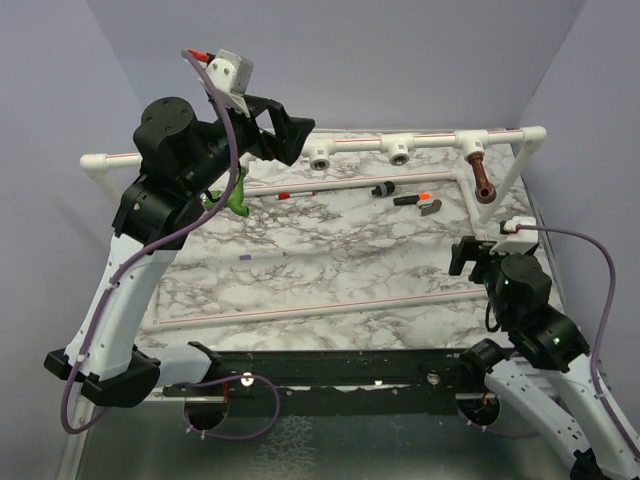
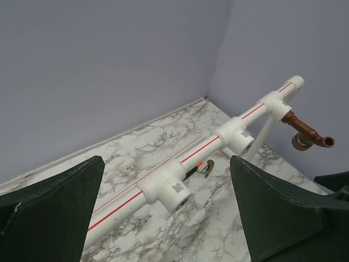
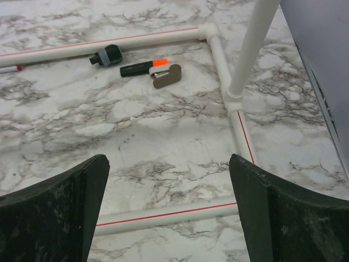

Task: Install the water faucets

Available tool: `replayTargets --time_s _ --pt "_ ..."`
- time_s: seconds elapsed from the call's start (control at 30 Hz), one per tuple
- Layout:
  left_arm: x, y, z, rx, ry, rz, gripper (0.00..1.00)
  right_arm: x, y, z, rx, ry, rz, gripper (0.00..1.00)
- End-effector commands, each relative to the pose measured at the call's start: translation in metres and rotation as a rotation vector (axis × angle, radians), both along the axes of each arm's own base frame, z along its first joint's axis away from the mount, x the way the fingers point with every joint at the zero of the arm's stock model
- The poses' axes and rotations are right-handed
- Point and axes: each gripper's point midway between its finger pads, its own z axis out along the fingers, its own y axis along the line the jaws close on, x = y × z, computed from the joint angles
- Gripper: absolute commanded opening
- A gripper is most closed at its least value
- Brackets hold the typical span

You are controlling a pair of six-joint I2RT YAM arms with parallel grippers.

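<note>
The reddish-brown faucet already hangs spout-down from the rightmost T-fitting of the raised white pipe rail. What we judge to be hung as well is the green faucet. It hangs from the left T-fitting of the raised rail, close by the left arm's forearm, half hidden by the arm and its purple cable, so we cannot tell which way its long axis or spout points. The left gripper is up at rail height, aimed at the two empty T-fittings. In the left wrist view its fingers stand wide apart with nothing between them. The relation that matters, as we read it, is that the green faucet sits below and behind this claw, back toward the arm's own base and to its left, not ahead of it where the wrist camera looks. The left arm would have to draw back and drop to reach it. The right gripper hovers low over the right side of the table, its jaws also spread and empty, well apart from the green faucet with most of the table between them. The left arm is plainly the nearer one.
</note>
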Motion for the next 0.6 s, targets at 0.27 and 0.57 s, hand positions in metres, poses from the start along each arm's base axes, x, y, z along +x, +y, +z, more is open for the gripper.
replayTargets --time_s 0.27,0.57 --pt "-0.07 0.005 -0.013 -0.062 0.028 -0.175 0.99 0.048 -0.012 -0.041 -0.169 -0.125 -0.147 1.0" --pt "-0.125 0.026 0.007 -0.125 -0.045 -0.228 0.99 0.07 0.001 -0.072 -0.16 -0.314 -0.127 1.0"
